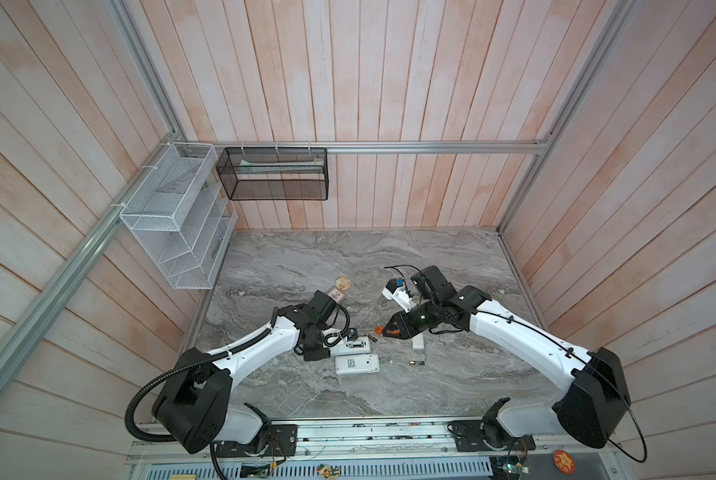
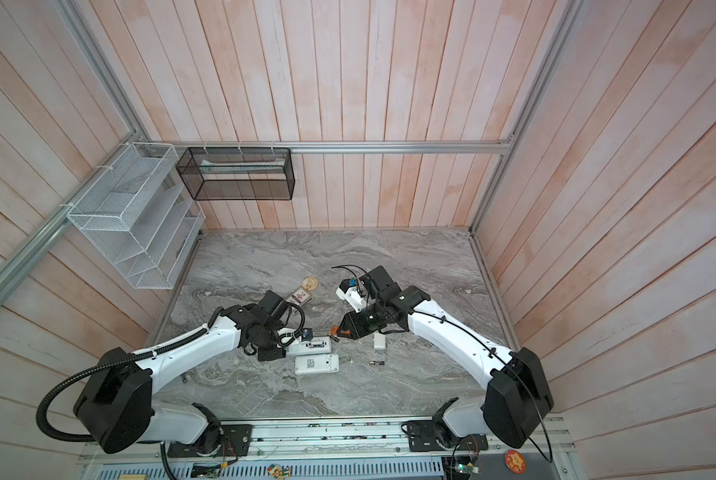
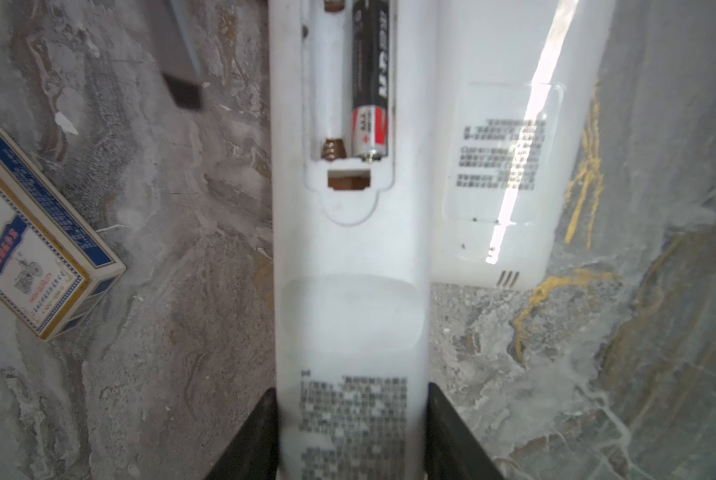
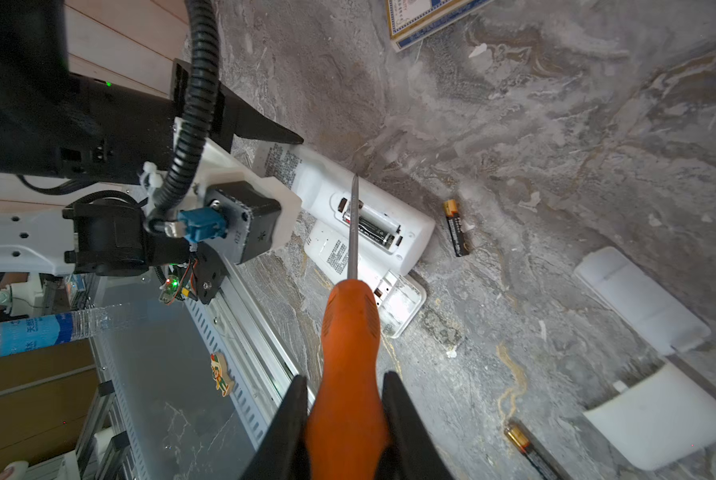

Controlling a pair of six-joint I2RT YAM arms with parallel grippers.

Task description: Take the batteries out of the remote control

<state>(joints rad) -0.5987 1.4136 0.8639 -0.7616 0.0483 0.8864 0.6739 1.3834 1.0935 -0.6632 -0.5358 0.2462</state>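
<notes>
Left wrist view shows the left jaws squeezing the white remote control [image 3: 350, 311] from both sides, near one end. Its back is open. One battery [image 3: 371, 83] sits in one slot. The slot next to it shows only a spring. A second remote [image 3: 497, 166] lies just beside it on the gray counter [image 3: 161, 332]. A card box [image 3: 36, 241] lies a little way off.

In the right wrist view the right jaws grip the orange handle of a screwdriver [image 4: 348, 353]. Its thin metal shaft points over the open slots. I cannot tell if it touches.

A loose battery [image 4: 456, 227] lies near the end of the remote control. Another loose battery [image 4: 531, 451] lies farther off, by two white covers [image 4: 639, 299].
</notes>
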